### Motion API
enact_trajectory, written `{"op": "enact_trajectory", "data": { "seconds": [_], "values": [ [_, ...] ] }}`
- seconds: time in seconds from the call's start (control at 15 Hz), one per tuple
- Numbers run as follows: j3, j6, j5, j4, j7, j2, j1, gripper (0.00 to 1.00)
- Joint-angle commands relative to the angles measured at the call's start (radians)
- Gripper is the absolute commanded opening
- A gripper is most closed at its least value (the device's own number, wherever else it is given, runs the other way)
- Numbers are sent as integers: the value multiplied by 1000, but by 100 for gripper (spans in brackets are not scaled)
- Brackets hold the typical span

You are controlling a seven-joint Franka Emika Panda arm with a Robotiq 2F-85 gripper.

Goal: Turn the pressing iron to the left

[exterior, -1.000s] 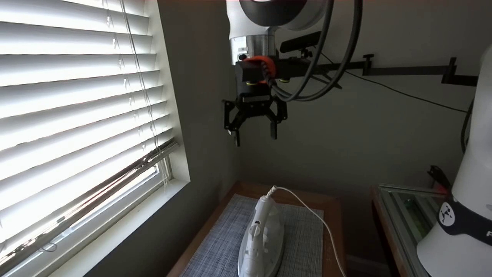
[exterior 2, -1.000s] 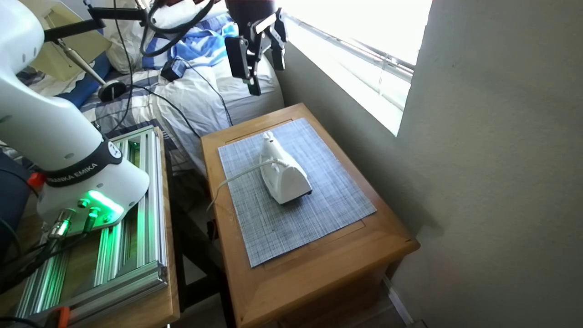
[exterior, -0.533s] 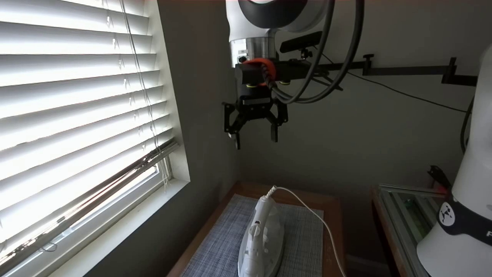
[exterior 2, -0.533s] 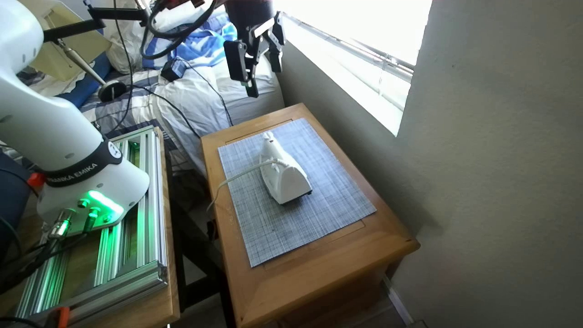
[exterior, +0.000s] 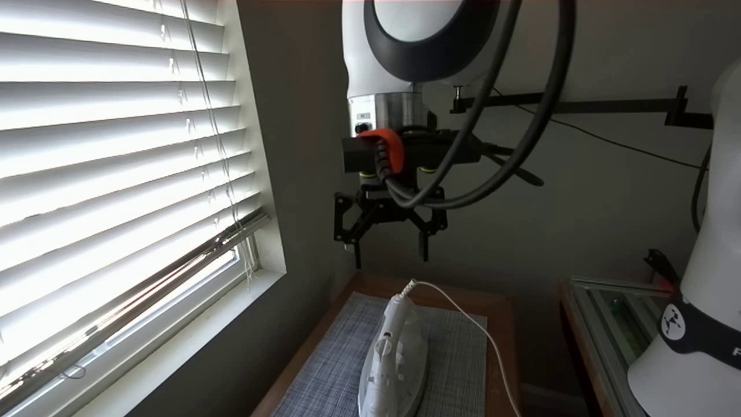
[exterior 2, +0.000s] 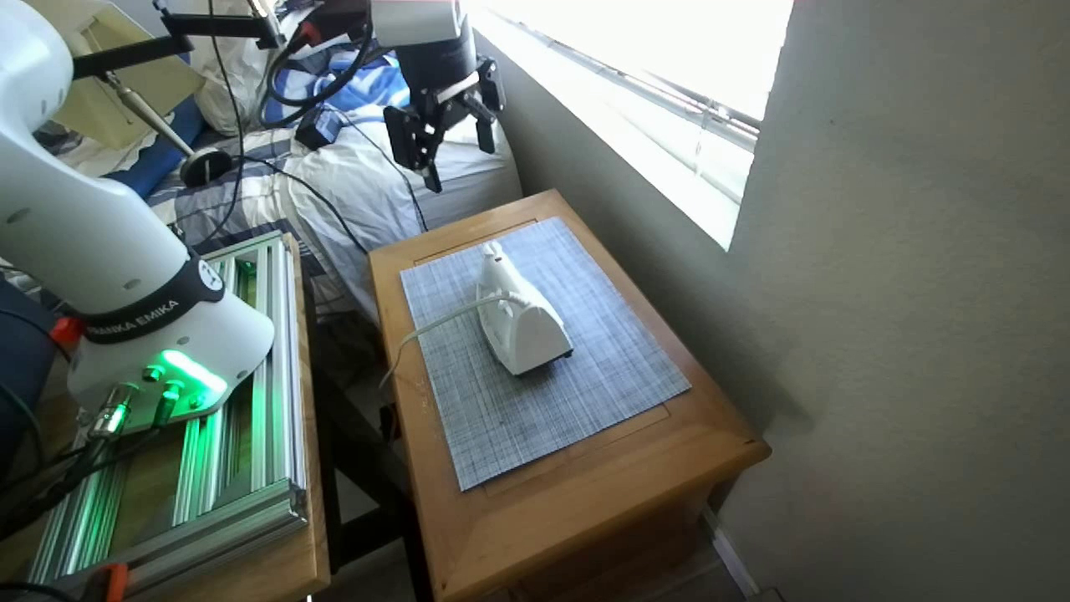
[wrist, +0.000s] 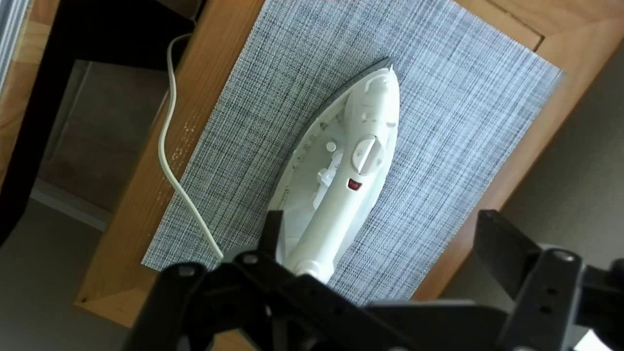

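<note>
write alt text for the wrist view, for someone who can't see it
A white clothes iron rests on a grey woven mat on a wooden table, nose toward the top of the picture, its cord curving away at the left. The open black gripper spans the bottom, partly covering the iron's rear.

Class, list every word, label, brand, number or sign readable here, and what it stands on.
"FRANKA EMIKA": on the black band of the robot arm, in an exterior view; first letter unclear.
"F": same band, in an exterior view, the rest cut off.
Round white logo: same band, in both exterior views.
Too small to read: marks on the pressing iron and its dial, and the grey label on the robot arm's wrist.
</note>
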State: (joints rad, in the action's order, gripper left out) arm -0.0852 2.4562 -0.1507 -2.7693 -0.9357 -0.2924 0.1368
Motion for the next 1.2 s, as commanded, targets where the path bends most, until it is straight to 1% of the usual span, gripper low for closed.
{"op": "enact_trajectory", "data": {
  "seconds": [0.0, 0.07, 0.13, 0.4, 0.53, 0.67, 0.87, 1.13],
  "values": [
    [-20, 128, 1, 0, -133, 95, -11, 100],
    [-20, 155, 4, 0, -152, 124, -14, 100],
    [-24, 181, 31, 0, -185, 150, -8, 100],
    [7, 227, 44, 0, -230, 240, -18, 100],
    [24, 244, 43, 0, -227, 278, -27, 100],
    [43, 262, 77, 1, -237, 309, -30, 100],
    [74, 295, 92, 1, -235, 353, -42, 100],
    [114, 354, 91, 1, -233, 410, -65, 100]
  ]
}}
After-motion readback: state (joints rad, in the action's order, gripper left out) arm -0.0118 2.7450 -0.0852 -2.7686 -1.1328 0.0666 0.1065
